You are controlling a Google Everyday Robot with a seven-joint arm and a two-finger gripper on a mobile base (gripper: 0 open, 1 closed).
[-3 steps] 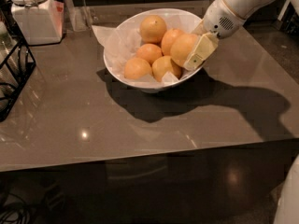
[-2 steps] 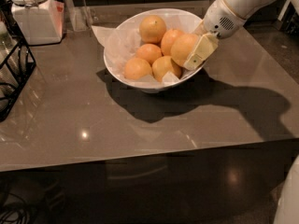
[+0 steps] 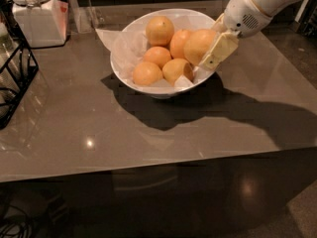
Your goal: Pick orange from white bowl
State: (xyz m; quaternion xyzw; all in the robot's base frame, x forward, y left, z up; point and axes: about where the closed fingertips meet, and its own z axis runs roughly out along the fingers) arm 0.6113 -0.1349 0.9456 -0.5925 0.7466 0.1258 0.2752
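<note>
- Gripper sits at the right rim of the bowl, closed on the orange. One pale finger lies flat against the fruit's near-right side, and the other is hidden behind it.
- Change from a second ago is small. The gripper, the arm and the orange are all a touch higher and further right, and they move as one.
- Judgement: the grip has taken and the lift out of the bowl is just starting. The pick itself looks done, but the fruit is not yet clear of the rim.
- Orange, the biggest and palest of the six, is just inside the bowl's right edge. It is close beside a smaller fruit and I cannot tell whether they touch.
- Four other small fruits lie where they did, on the crinkled paper, and the bowl has not shifted on the counter.
- Risk, as I judge it: the paper sticks up just under the finger and could drag along on the way up.
- Jar and black rack stand well apart at the left, out of the way.
</note>
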